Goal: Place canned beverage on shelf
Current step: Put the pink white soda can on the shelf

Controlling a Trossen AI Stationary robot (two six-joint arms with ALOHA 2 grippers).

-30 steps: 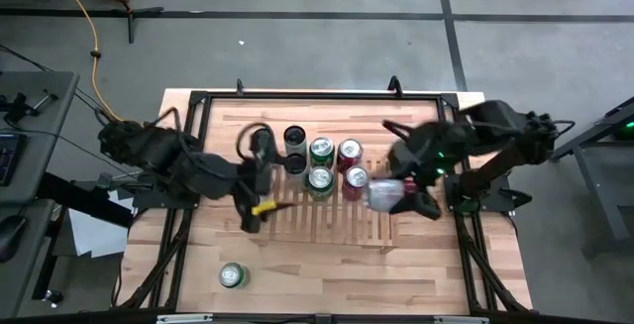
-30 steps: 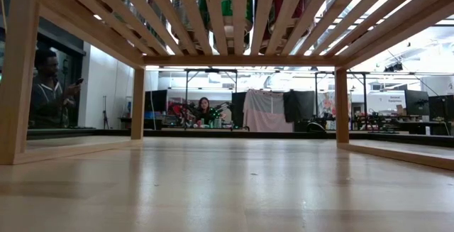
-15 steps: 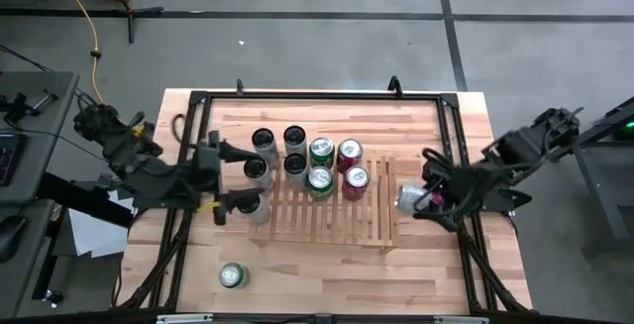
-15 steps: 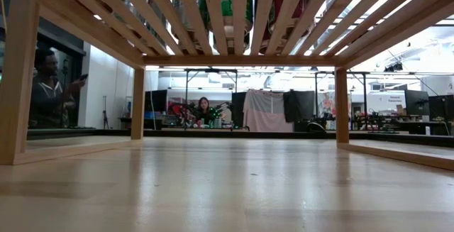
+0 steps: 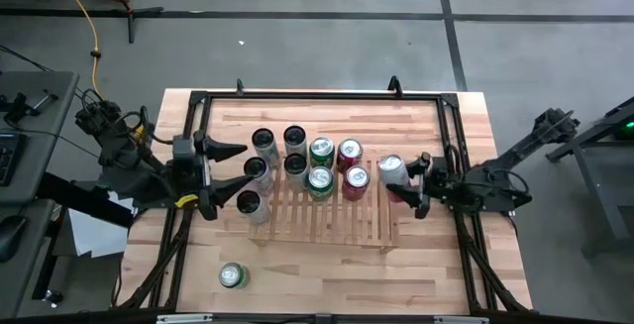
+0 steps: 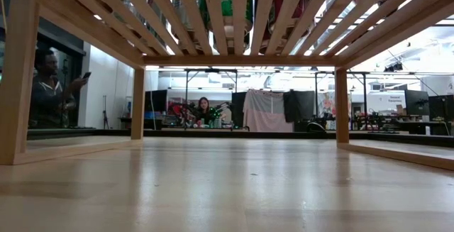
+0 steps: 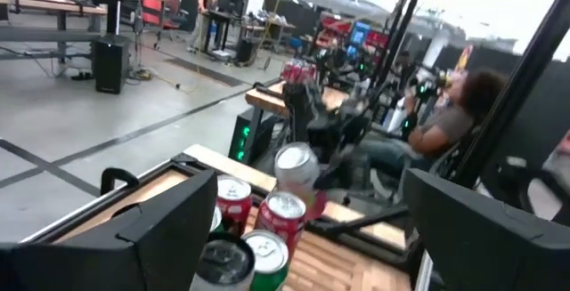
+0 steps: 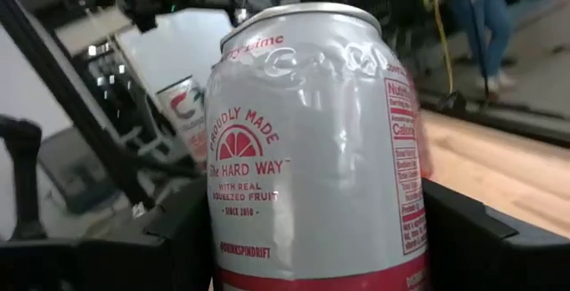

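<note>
Grey concrete floor [image 5: 327,47] with dark seams surrounds the table [image 5: 297,284]. A yellow cable [image 5: 96,42] trails across it. Beyond, a bright workshop holds desks [image 7: 53,2], monitors [image 6: 415,103] and 2 people [image 6: 50,90].

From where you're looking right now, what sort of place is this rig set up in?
Most likely an open robotics lab or workshop: bare concrete floor around the wooden table, other workbenches with equipment behind, and people, including a seated person, working at stations.

From the low view, the cans are screened by the shelf [image 6: 234,26] slats. The silver can [image 8: 316,149] is cut off at the bottom edge; the small print cannot be read.
</note>
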